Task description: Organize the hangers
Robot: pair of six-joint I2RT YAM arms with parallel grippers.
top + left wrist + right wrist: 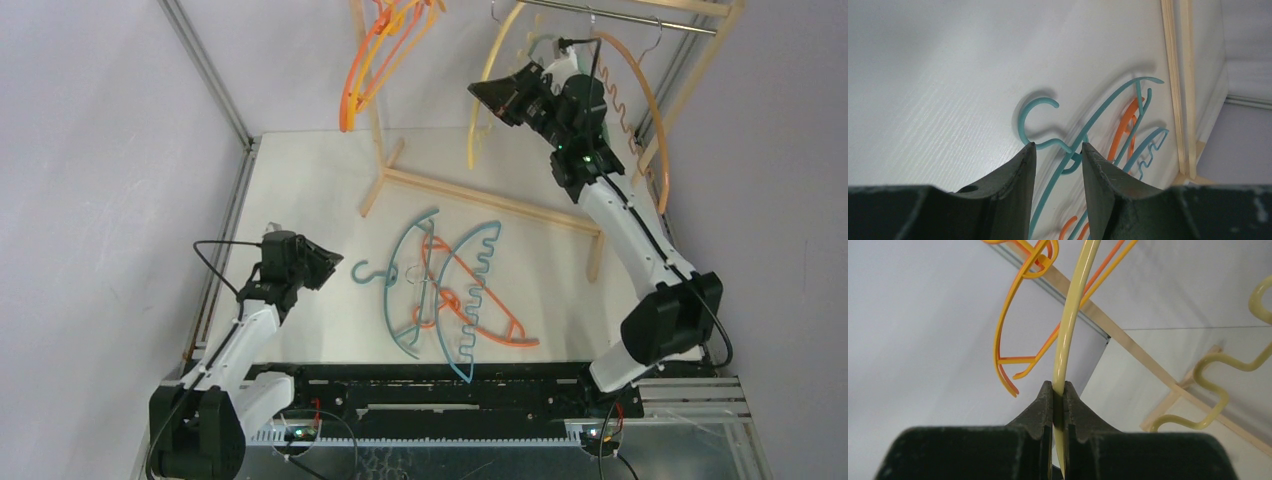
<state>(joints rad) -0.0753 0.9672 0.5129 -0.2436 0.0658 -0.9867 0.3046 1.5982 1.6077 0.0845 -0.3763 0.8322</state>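
While the right jaws pinch the yellow hanger [1069, 325] up at the rack [480, 195], the left jaws stand spread low over the counter [938, 100], the teal hanger [1020, 122] lying dead ahead, hook nearest them, its long axis running away toward the rack.

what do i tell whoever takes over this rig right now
Right end effector: shut on the yellow hanger, up by the rack. Whether its hook is on the rod cannot be told.
Left end effector: open, low over the table, aimed at the hook of a teal hanger, not gripping.
Done: orange hangers hang at the rack's left end, another orange hanger at its right.
Left: the tangled pile of teal and orange hangers lying on the table.
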